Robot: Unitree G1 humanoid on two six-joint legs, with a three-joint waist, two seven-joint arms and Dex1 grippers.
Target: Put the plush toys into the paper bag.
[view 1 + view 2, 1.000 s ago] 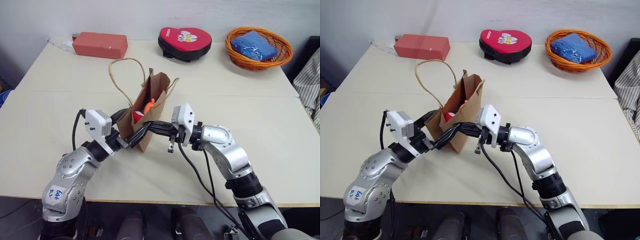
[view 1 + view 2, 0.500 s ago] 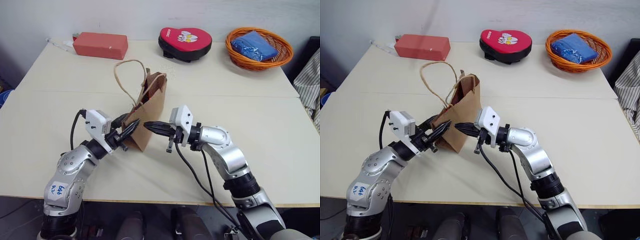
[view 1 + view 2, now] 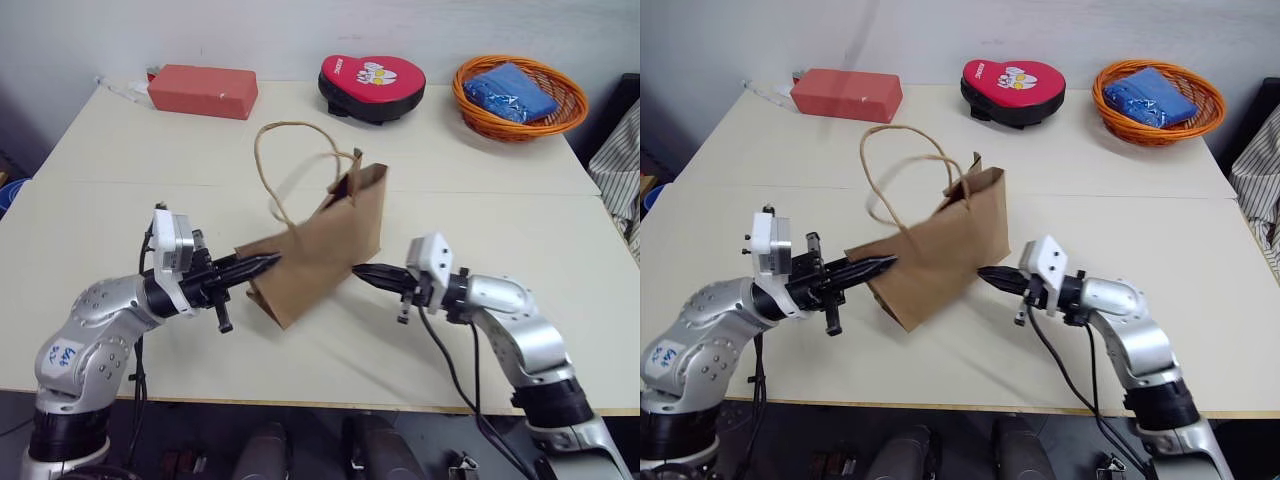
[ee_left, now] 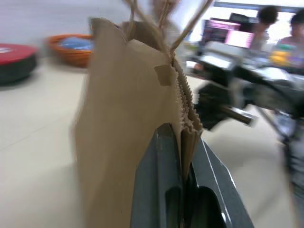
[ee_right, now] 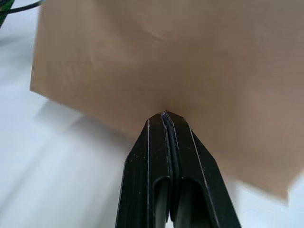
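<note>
The brown paper bag (image 3: 325,250) leans over at the middle of the table, its twine handles (image 3: 275,165) sticking up. My left gripper (image 3: 272,260) is shut on the bag's folded left edge; the left wrist view shows that paper edge (image 4: 187,118) pinched between the fingers (image 4: 159,190). My right gripper (image 3: 358,270) is shut with nothing in it, its tip against or just short of the bag's right side (image 5: 166,52). The plush toys are hidden.
At the back of the table stand a red brick-shaped block (image 3: 202,90), a red heart-shaped pad (image 3: 372,78) and an orange woven basket (image 3: 470,108) holding a blue cloth (image 3: 515,88). Striped fabric (image 3: 618,170) hangs past the right edge.
My left gripper closed on the bag's edge, and the bag shifted right and tipped over. My right gripper moved down and to the right. The orange and red plush seen in the opening are now hidden.
</note>
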